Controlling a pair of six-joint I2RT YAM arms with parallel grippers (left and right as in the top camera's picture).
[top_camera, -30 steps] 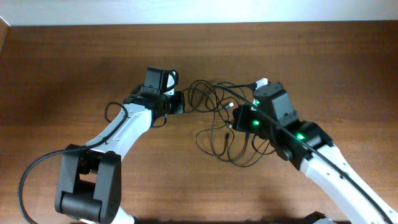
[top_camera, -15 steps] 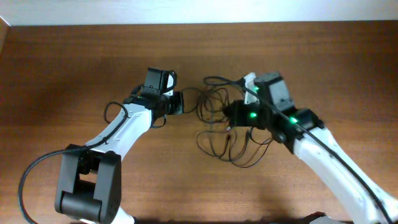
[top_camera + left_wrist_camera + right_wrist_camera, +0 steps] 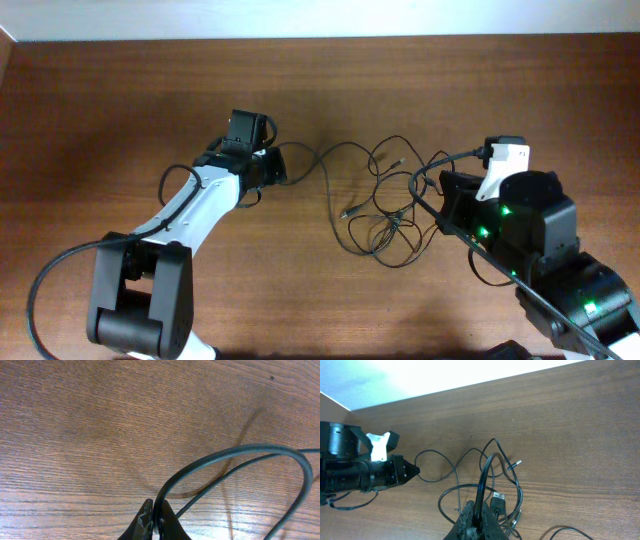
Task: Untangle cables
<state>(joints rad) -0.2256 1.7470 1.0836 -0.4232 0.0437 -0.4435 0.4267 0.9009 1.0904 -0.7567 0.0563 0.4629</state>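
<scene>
Thin black cables (image 3: pixel 385 235) lie in loose loops across the middle of the table, with a small silver plug (image 3: pixel 347 213) at one free end. My left gripper (image 3: pixel 281 165) is shut on one cable's left end. In the left wrist view the fingertips (image 3: pixel 155 510) pinch a black cable (image 3: pixel 240 450) that arcs away to the right. My right gripper (image 3: pixel 443 190) is shut on another cable at the right of the bunch. The right wrist view shows that cable (image 3: pixel 482 480) rising from the closed gripper (image 3: pixel 479 510), next to a USB plug (image 3: pixel 498 500).
The brown wooden table (image 3: pixel 120 110) ends at a pale wall along its far edge (image 3: pixel 320 38). Thicker black arm cables hang near the left arm's base (image 3: pixel 50 280) and beside the right arm (image 3: pixel 520 290). The left arm's wrist (image 3: pixel 350 467) shows in the right wrist view.
My right arm has pulled back to the right and up with its cable. The tight bunch has stretched out into looser loops. The left gripper has shifted slightly left.
</scene>
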